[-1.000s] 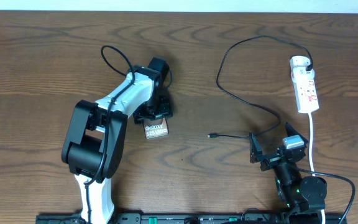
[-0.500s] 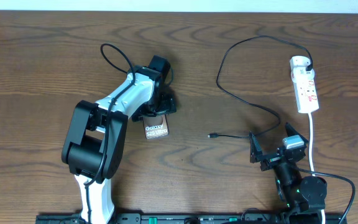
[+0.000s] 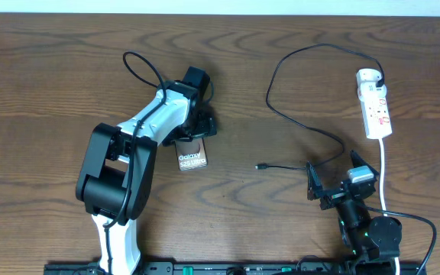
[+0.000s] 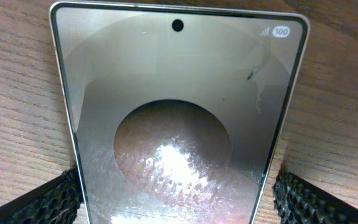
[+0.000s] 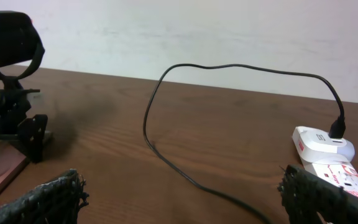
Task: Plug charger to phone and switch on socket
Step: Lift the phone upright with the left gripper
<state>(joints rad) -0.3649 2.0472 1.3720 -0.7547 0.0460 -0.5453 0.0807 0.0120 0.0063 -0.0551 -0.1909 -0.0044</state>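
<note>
As seen: bronze phone (image 3: pixel 192 158), glossy screen

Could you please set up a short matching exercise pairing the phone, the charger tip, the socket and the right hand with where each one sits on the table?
Things:
1. phone
2. charger tip
3. socket
4. right hand

Places:
A. far right of the table
B. between the pads of the left hand
C. near edge, open over bare wood
D. loose on the wood, mid-table

Pairs: 1-B, 2-D, 3-A, 4-C
</note>
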